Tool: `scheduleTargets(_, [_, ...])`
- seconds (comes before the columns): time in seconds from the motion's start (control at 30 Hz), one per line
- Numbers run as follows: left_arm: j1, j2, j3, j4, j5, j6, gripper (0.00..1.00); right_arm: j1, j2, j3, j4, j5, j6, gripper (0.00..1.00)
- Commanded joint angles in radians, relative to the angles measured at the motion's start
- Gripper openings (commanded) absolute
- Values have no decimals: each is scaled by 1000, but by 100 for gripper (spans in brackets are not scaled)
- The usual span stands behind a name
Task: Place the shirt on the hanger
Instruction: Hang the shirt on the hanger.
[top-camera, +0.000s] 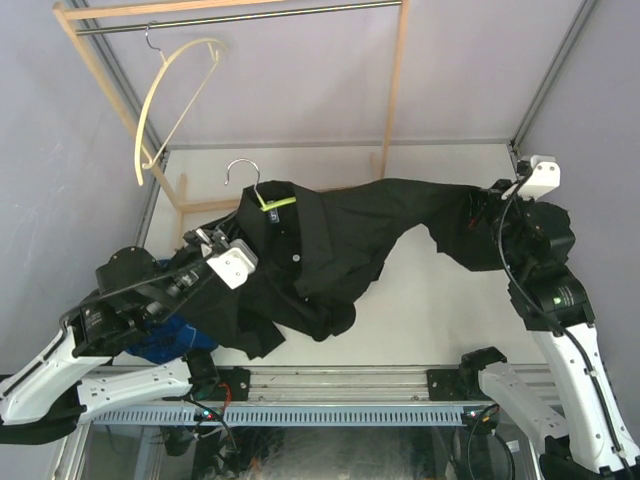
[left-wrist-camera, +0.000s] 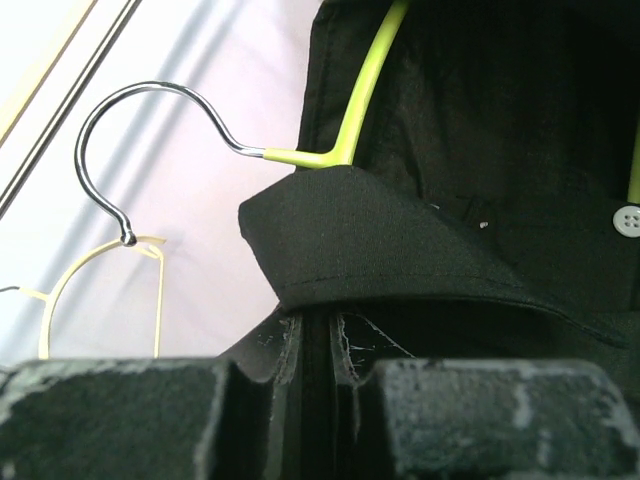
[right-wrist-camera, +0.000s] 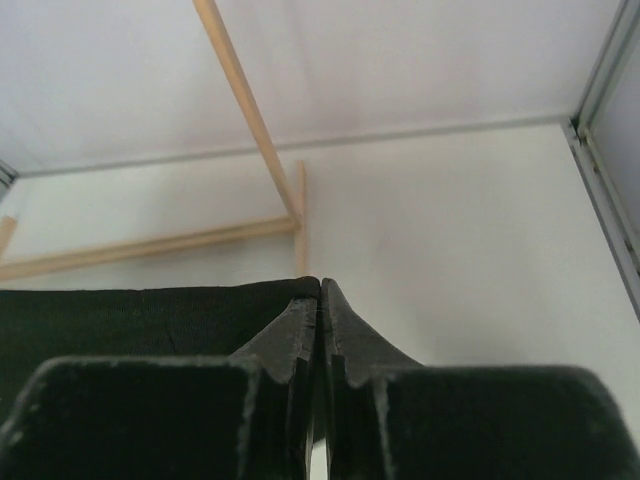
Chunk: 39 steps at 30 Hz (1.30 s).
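The black shirt (top-camera: 330, 250) hangs above the table, stretched between both grippers. The lime-green hanger (top-camera: 278, 202) sits inside its collar, with the silver hook (top-camera: 243, 168) poking out toward the back. My left gripper (top-camera: 212, 243) is at the shirt's left side, just below the collar. In the left wrist view it (left-wrist-camera: 318, 335) is shut on dark cloth of the shirt (left-wrist-camera: 380, 230), and the hanger (left-wrist-camera: 360, 100) runs up under the fabric. My right gripper (top-camera: 484, 212) is at the far right, and in the right wrist view it (right-wrist-camera: 320, 290) is shut on the shirt's edge (right-wrist-camera: 130, 320).
A cream hanger (top-camera: 165, 85) hangs on the wooden rack (top-camera: 395, 80) at the back left. A blue plaid cloth (top-camera: 165, 342) lies under the left arm near the table's front edge. Metal frame posts stand at the right.
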Motion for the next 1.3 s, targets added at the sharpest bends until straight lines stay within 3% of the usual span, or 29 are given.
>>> scheduleTargets(0.0, [4,-22,-33,110,51,49,0,-27,-8,18,-64,-3,-10,0])
scheduleTargets(0.03, [4,-22,-38,111,51,55,0,-31,-17,17,-63,-24,-14,3])
scheduleTargets(0.17, [4,-34,-86,121,75,106,0,-33,-92,22,-34,-138,-56,34])
scheduleTargets(0.23, [4,-43,-120,129,97,134,0,-33,-134,38,-32,-191,-72,43])
scheduleTargets(0.37, [4,-61,-193,169,140,200,0,-32,-186,89,-48,-376,-94,49])
scheduleTargets(0.5, [4,-76,-259,217,213,266,0,-33,-167,124,-45,-702,-76,49])
scheduleTargets(0.67, [5,-72,-326,278,317,353,0,-11,-88,140,100,-1008,49,46])
scheduleTargets(0.73, [5,-58,-331,309,336,352,0,40,-69,140,141,-963,70,46])
scheduleTargets(1.1, [4,-13,-314,340,363,345,0,546,78,169,217,-387,44,58])
scheduleTargets(1.23, [4,-20,-327,341,350,331,0,640,110,189,259,-189,116,69])
scheduleTargets(1.27, [5,-24,-333,342,346,325,0,657,118,198,263,-172,133,77])
